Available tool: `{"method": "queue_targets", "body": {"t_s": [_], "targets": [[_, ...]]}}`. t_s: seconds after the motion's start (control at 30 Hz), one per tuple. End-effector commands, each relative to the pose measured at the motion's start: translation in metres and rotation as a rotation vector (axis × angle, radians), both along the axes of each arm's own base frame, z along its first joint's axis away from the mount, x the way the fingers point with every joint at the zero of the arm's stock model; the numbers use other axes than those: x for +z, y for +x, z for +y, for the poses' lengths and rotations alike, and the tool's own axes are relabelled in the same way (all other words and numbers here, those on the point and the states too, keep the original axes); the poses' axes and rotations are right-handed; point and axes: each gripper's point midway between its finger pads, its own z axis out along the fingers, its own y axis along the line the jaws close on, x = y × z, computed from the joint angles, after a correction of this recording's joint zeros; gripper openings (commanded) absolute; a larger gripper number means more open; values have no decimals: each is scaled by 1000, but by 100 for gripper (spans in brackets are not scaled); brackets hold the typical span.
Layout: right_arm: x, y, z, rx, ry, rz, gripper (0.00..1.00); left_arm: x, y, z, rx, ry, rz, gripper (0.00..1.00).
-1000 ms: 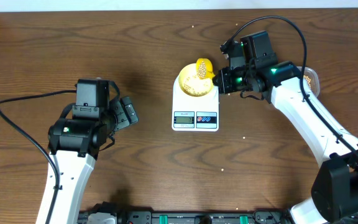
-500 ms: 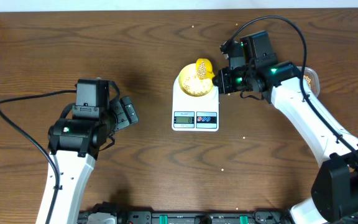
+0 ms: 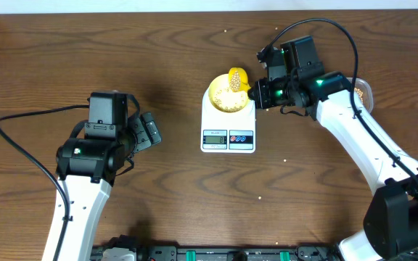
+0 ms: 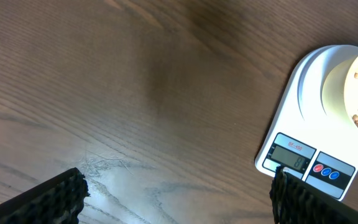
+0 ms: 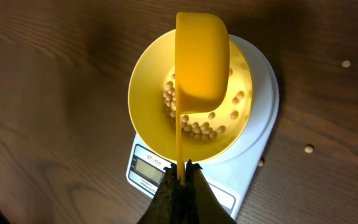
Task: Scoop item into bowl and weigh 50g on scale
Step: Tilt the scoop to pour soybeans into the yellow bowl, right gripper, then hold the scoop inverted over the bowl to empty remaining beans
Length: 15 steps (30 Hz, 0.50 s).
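The white scale point(image 3: 210, 122) stands mid-table with the pale-yellow bowl point(image 3: 215, 93) on it. Tan beans point(image 5: 194, 129) lie in the bowl's bottom. My right gripper point(image 5: 181, 174) is shut on the thin handle of a bright yellow scoop point(image 5: 201, 62), which hangs tilted over the bowl point(image 5: 143, 93). In the overhead view the right gripper point(image 3: 257, 90) sits just right of the bowl. My left gripper point(image 3: 151, 130) stands open well to the left of the scale, with nothing between its fingers point(image 4: 48, 199). The left wrist view catches the scale point(image 4: 291, 106) at its right edge.
A container of beans point(image 3: 364, 90) shows partly behind the right arm at the far right. Loose beans point(image 5: 346, 63) lie on the wood right of the scale point(image 5: 263, 124). A black cable point(image 3: 27, 116) loops from the left arm.
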Motion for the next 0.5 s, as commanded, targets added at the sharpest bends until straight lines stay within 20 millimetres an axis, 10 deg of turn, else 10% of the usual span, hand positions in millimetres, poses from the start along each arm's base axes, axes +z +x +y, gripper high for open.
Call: {"method": "queue_targets", "body": {"t_s": [0.0, 0.47], "targets": [[8, -1, 4, 21, 15, -22, 1, 4, 2, 4, 16, 14, -8, 96], [11, 2, 6, 21, 21, -41, 1, 3, 2, 4, 15, 13, -8, 96]]}}
